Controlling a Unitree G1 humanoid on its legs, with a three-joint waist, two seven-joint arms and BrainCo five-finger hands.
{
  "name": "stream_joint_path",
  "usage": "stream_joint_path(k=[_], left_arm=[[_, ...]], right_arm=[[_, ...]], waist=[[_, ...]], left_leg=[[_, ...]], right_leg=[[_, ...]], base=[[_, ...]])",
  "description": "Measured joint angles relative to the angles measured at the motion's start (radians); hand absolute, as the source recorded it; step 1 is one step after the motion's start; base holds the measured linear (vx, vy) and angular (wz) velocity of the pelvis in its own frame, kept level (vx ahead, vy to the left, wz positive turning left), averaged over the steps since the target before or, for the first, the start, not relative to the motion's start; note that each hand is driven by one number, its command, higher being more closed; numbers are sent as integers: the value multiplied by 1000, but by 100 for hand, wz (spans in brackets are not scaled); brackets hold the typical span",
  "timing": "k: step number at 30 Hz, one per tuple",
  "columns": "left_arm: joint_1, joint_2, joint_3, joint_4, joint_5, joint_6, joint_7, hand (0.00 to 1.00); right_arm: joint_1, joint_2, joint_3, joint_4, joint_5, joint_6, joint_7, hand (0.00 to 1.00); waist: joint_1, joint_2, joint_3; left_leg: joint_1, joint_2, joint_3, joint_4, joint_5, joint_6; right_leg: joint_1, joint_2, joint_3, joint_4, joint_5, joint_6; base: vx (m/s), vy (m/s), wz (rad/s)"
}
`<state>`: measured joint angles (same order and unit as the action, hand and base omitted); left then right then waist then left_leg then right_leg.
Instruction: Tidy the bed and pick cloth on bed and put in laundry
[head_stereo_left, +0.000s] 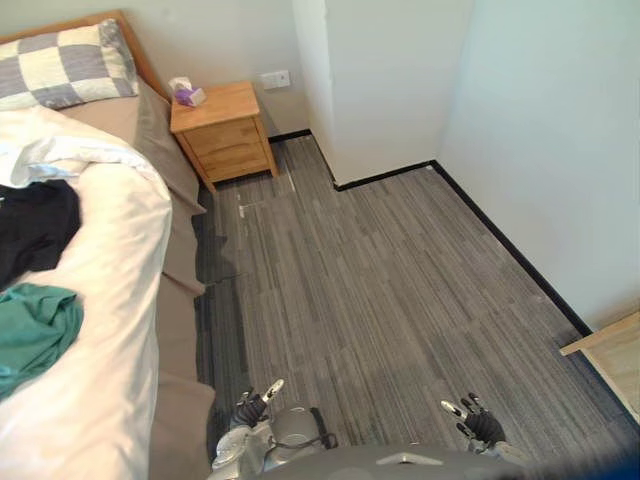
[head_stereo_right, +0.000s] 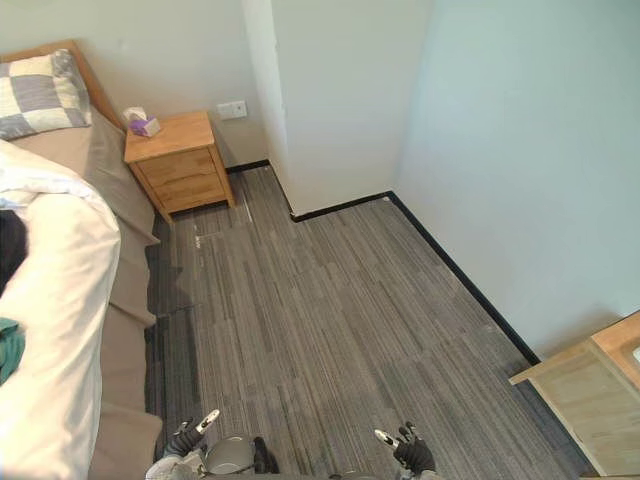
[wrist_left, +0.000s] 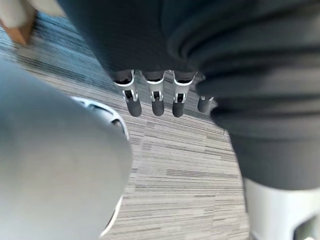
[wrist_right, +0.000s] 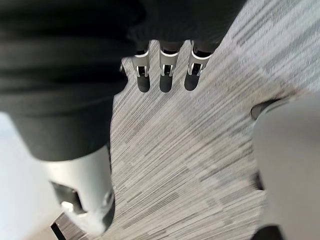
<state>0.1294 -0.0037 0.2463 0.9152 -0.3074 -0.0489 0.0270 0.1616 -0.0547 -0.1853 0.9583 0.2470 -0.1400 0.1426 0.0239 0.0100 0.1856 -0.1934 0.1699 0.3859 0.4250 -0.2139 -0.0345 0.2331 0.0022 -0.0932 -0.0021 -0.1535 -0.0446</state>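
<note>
Both hands hang empty beside the bed, and the clothes lie on it.

The left hand (head_stereo_left: 255, 402) is close to the wide bed with a tan sheet (head_stereo_left: 178, 320) and the right hand (head_stereo_left: 472, 415) is further from it, both low over the grey striped floor (head_stereo_left: 380, 290) with fingers straight and loose. On the bed's puffy white quilt (head_stereo_left: 105, 300) lies a crumpled green cloth (head_stereo_left: 35, 330), then a black cloth (head_stereo_left: 35, 230). A grey-and-white checked pillow (head_stereo_left: 65, 65) sits at the bed's head, and a small wooden nightstand (head_stereo_left: 225, 130) stands just beside it.
</note>
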Motion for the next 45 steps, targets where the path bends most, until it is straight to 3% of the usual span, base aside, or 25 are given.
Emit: stream_joint_path(k=[2, 3, 4, 8, 11, 12, 13, 16, 18, 19, 20, 21, 23, 24, 26, 27, 29, 31, 33, 36, 38, 41, 42, 43, 45], left_arm=[[1, 1, 0, 1, -3, 3, -7, 0], [4, 4, 0, 2, -5, 4, -10, 0], [3, 9, 0, 1, -6, 4, -15, 0], [1, 20, 3, 0, -17, 4, -24, 0], [1, 53, -38, 33, 8, 7, -27, 0], [0, 78, -69, 43, 25, 3, -29, 0], [-1, 87, -80, 49, 25, 1, -28, 0], [-14, 94, -111, 69, 26, 1, -20, 0], [-26, 88, -133, 83, 23, 4, -14, 0], [-34, 75, -141, 91, 21, 19, 0, 0], [-34, 72, -142, 92, 21, 21, 3, 0], [-37, 64, -143, 90, 22, 23, 6, 0], [-41, 61, -142, 91, 23, 24, 16, 0], [-45, 49, -129, 96, 24, 27, 22, 0], [-51, 20, -106, 104, 32, 42, 24, 0], [-48, 5, -95, 98, 45, 45, 26, 0], [-45, -3, -81, 99, 47, 55, 36, 0], [-24, -20, -44, 86, 51, 63, 48, 0], [-25, -31, 32, 78, 56, 61, 49, 0], [-20, -17, 57, 37, 61, 40, 45, 0], [-20, -14, 57, 10, 65, 33, 43, 0], [-29, -15, 59, 0, 64, 18, 21, 0], [-30, -14, 50, 1, 63, 18, 21, 0], [-34, -5, 39, 1, 56, 18, 21, 0], [-35, 14, 33, -3, 56, 25, 23, 0]], right_arm=[[-1, 2, 14, -2, -2, -7, 0, 0], [-1, 3, 35, -2, -9, -8, 0, 0], [-3, 7, 44, 0, -20, -7, 0, 0], [-9, 30, 30, 3, -66, 3, -2, 0], [-12, 37, -2, 21, -65, 16, -9, 0], [-17, 34, -6, 30, -64, 26, -9, 0], [-19, 31, -9, 35, -63, 29, -9, 0], [-30, 22, -41, 34, -43, 43, -10, 0], [-34, 15, -45, 11, -29, 34, -10, 0], [-50, 3, -47, 6, -3, 31, -8, 0], [-50, 2, -47, 3, 2, 31, -7, 0], [-49, 4, -51, -7, 12, 29, -3, 0], [-47, 14, -58, -12, 19, 32, 4, 0], [-47, 14, -59, -11, 20, 35, 4, 0], [-64, 6, -85, -9, 17, 50, 5, 0], [-73, 5, -85, -10, 14, 58, 9, 0], [-72, -6, -69, -10, 12, 72, 5, 0], [-72, -7, -59, 0, 3, 100, -3, 0], [-77, -15, -49, -2, -6, 118, 3, 0], [-66, -4, -35, 12, -36, 133, 12, 0], [-64, 3, -21, 21, -36, 133, 17, 0], [-72, 5, -22, 21, -46, 133, 31, 0], [-66, 6, -22, 21, -46, 133, 33, 0], [-54, 12, -29, 24, -47, 135, 33, 0], [-49, 32, -12, 14, -50, 131, 37, 0]], waist=[[1, 1, -1], [6, -6, -8], [13, -5, -11], [45, -23, -17], [33, -47, -49], [22, -64, -52], [15, -70, -51], [-10, -56, -45], [-22, -42, -36], [-38, -23, -22], [-38, -20, -21], [-40, -15, -20], [-42, -17, -19], [-51, -5, -11], [-27, 36, 3], [-35, 28, 14], [-38, 28, 10], [-34, 37, -16], [-33, 58, -16], [-15, 35, -2], [-2, 20, -2], [20, 20, 6], [21, 17, 7], [28, -12, 14], [22, -37, 2]], left_leg=[[3, -8, 25, -118, 109, 10], [22, -19, 63, -126, 178, 48], [24, -24, 84, -112, 161, 81], [57, -40, 140, -27, 17, 115], [123, -112, 119, -63, -40, 105], [165, -153, 97, -97, -48, 110], [189, -167, 82, -112, -54, 115], [309, -170, 7, -184, -67, 117], [368, -151, -34, -225, -74, 106], [416, -109, -72, -244, -86, 83], [425, -101, -79, -248, -88, 80], [452, -80, -114, -269, -97, 64], [497, -56, -179, -296, -115, 33], [525, -38, -206, -302, -127, 14], [536, -18, -242, -303, -83, 5], [566, -28, -258, -299, -14, -4], [595, -18, -286, -273, 51, -34], [553, 7, -310, -164, 73, -62], [346, 66, -371, 257, 160, -114], [127, 133, -304, 635, 74, -92], [28, 124, -239, 623, 17, -78], [-69, 72, -72, 364, -50, -35], [-67, 40, -11, 196, -15, -10], [-41, -11, 75, 37, 94, 114], [-19, -53, 91, -13, 98, 125]], right_leg=[[15, -28, 15, 3, -38, 34], [20, -56, 25, 13, -68, 54], [19, -71, 24, 20, -82, 60], [-4, -139, -72, 201, -102, 108], [-145, -231, -88, 597, -102, 137], [-223, -283, -87, 788, -33, 132], [-246, -300, -86, 862, -4, 138], [-367, -299, -107, 1062, -16, 130], [-457, -268, -130, 1042, -63, 119], [-516, -229, -182, 905, -100, 103], [-523, -221, -190, 871, -100, 103], [-553, -193, -213, 699, -79, 95], [-568, -149, -199, 362, 49, 94], [-542, -121, -168, 314, 188, 47], [-526, -119, -189, 407, 101, 28], [-529, -153, -183, 519, 29, 18], [-520, -173, -186, 629, -46, 9], [-454, -145, -193, 570, -144, 21], [-357, -100, -230, 473, -158, 13], [-144, -69, -290, 312, -153, 10], [-46, -69, -307, 218, -143, 27], [45, -95, -311, 136, -129, 58], [61, -113, -322, 135, -132, 75], [83, -142, -333, 137, -148, 109], [90, -167, -339, 127, -113, 127]], base=[[301, 215, -18], [352, 253, -22], [384, 272, -38], [421, 222, -29], [350, 187, 19], [363, 115, 54], [391, 48, 68], [391, 5, 65], [403, -78, 72], [409, -153, 72], [520, -228, 95], [490, -255, 87], [640, -364, 109], [526, -306, 74], [532, -285, 50], [511, -307, 46], [558, -366, 44], [466, -287, 24], [431, -237, 24], [421, -180, 42], [351, -92, 21], [462, 71, -6], [487, 141, 1], [474, 134, 15], [457, 124, 26]])
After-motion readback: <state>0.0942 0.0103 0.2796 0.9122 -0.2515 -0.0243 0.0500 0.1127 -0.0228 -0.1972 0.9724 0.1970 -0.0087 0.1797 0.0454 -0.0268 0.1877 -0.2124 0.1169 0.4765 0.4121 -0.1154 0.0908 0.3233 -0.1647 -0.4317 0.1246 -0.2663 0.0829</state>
